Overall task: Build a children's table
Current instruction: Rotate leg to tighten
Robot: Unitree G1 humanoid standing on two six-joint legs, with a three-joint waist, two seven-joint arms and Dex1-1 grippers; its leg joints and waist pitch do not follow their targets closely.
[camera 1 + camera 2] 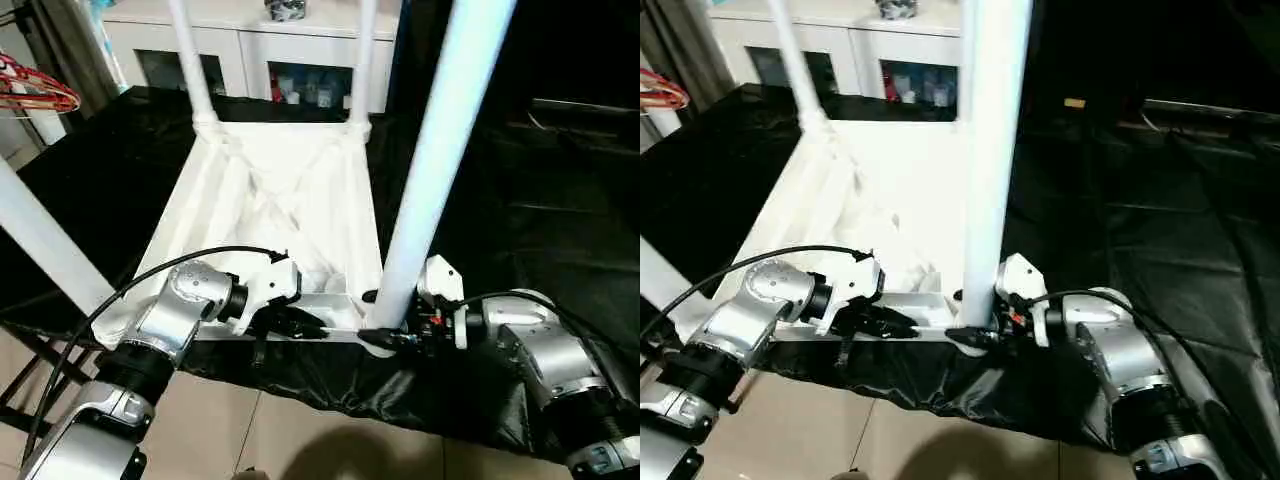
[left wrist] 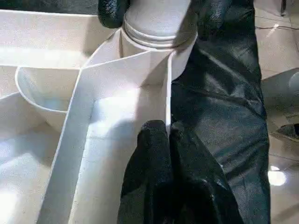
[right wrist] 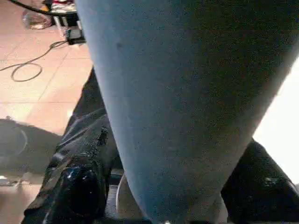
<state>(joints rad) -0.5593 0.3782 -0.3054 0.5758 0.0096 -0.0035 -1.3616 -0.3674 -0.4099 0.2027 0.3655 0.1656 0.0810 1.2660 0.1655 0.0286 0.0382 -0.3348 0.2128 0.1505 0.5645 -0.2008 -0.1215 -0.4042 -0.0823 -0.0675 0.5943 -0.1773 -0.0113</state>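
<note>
A surface (image 1: 560, 240) draped in crinkled black plastic sheeting stands on beige floor tiles (image 1: 300, 440), with a white glass-doored cabinet (image 1: 270, 60) behind. On it lies the all-white ribbed plastic table top (image 1: 270, 215), underside up, smooth tapered round legs standing in its corner sockets. The left gripper (image 1: 300, 322), fingers together, pinches its near rim. The right gripper (image 1: 975, 320) clamps the near-right leg (image 1: 440, 150) at its base.
</note>
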